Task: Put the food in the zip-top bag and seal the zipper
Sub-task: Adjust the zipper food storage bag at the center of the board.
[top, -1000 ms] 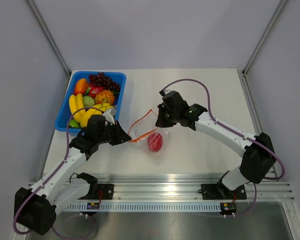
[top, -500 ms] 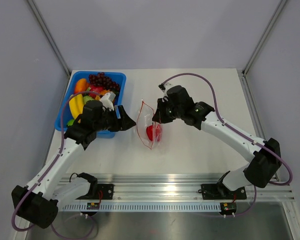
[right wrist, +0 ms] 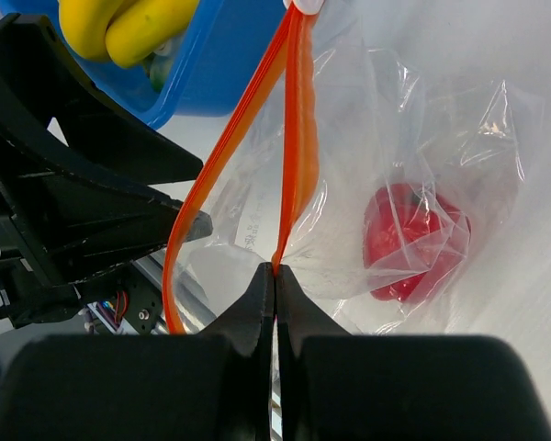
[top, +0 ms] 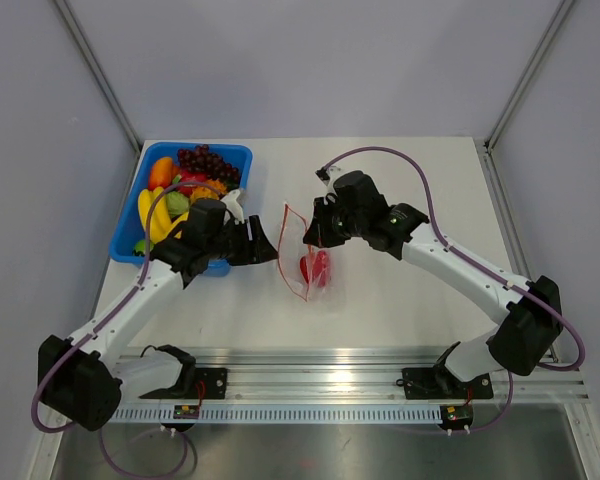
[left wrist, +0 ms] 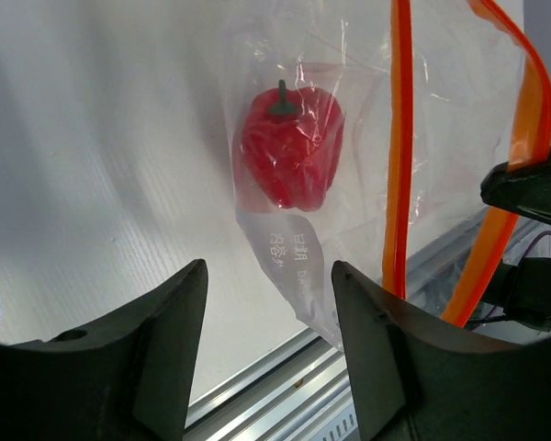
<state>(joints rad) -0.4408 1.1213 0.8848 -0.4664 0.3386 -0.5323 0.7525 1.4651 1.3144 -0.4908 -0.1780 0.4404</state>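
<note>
The clear zip-top bag (top: 305, 262) hangs above the table with a red toy pepper (top: 313, 267) inside, which also shows in the left wrist view (left wrist: 292, 145) and the right wrist view (right wrist: 413, 241). My right gripper (right wrist: 275, 269) is shut on the bag's orange zipper (right wrist: 289, 110), and the mouth gapes open to the left. My left gripper (left wrist: 266, 285) is open and empty just left of the bag (left wrist: 349, 165), level with its upper part, not touching it. More food, yellow bananas (top: 158, 214) among them, lies in the blue tray (top: 236, 153).
The blue tray stands at the back left, holding grapes (top: 206, 160), an orange fruit (top: 161, 171) and other toy fruits. An aluminium rail (top: 380, 360) runs along the table's near edge. Grey walls enclose the table on three sides.
My right gripper lifted the bag off the table and turned its mouth upright, with the pepper hanging inside. My left gripper let go, rose a little and stayed just left of the bag.
</note>
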